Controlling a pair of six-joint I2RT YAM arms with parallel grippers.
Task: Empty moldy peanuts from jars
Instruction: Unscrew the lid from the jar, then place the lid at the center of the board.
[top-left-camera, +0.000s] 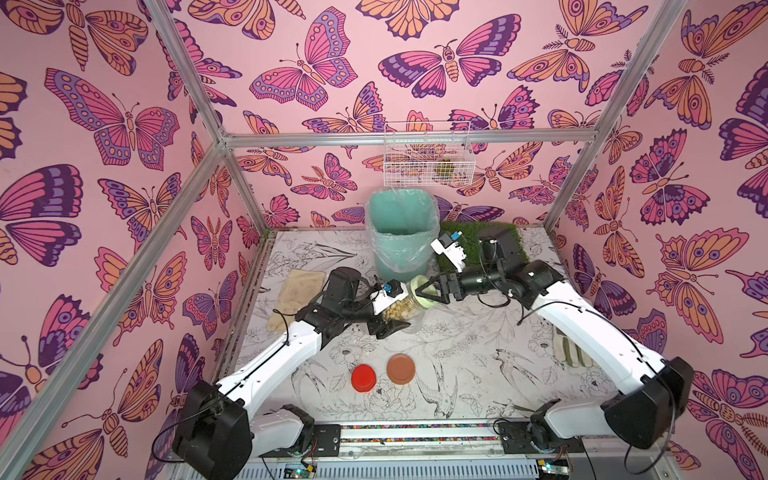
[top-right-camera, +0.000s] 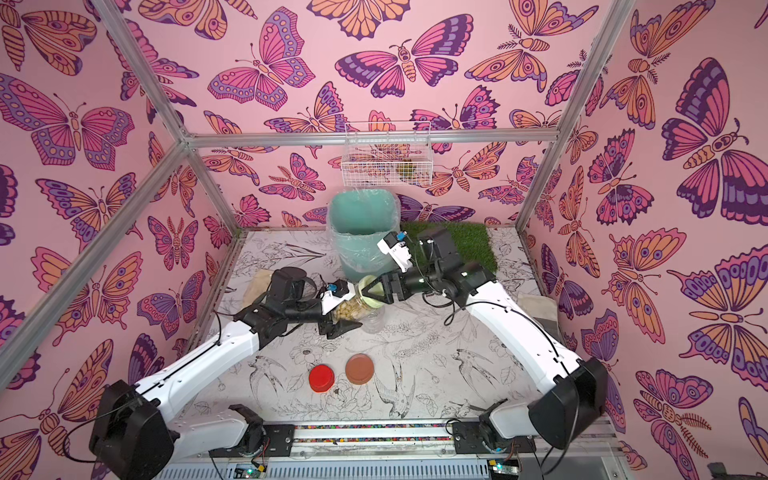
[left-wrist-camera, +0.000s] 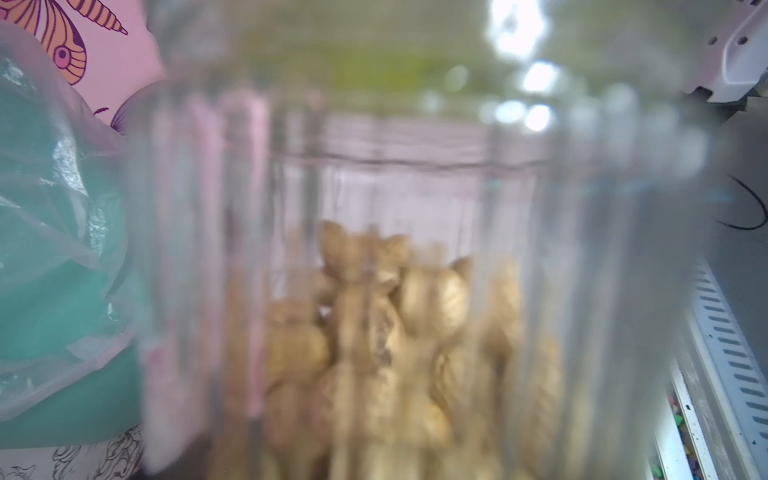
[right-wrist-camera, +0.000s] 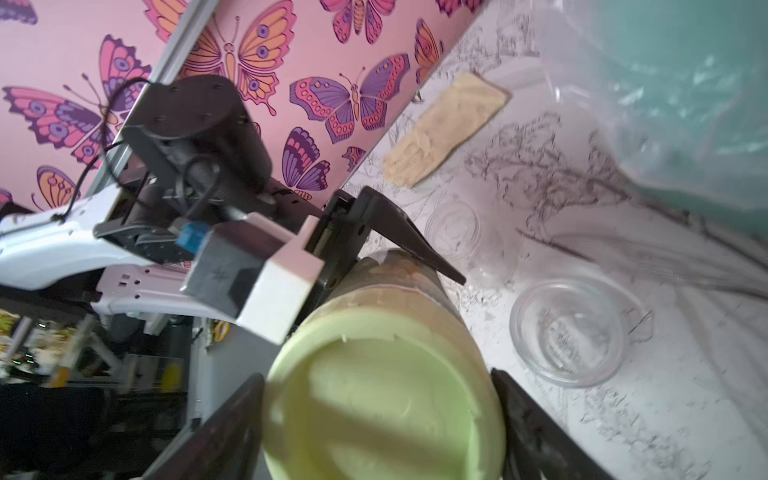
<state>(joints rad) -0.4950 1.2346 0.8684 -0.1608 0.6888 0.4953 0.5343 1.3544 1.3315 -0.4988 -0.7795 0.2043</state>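
Pink butterfly walls enclose a white counter printed with birds and flowers. Near the teal bin, the left hand clasps the tilted jar of moldy peanuts, while the right hand pinches its green lid. A red lid and a brown lid lie on the counter.

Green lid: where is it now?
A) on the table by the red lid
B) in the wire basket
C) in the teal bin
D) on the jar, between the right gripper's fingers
D: the green lid sits on the peanut jar, the right gripper closed on its sides; only the red lid and brown lid lie on the table.
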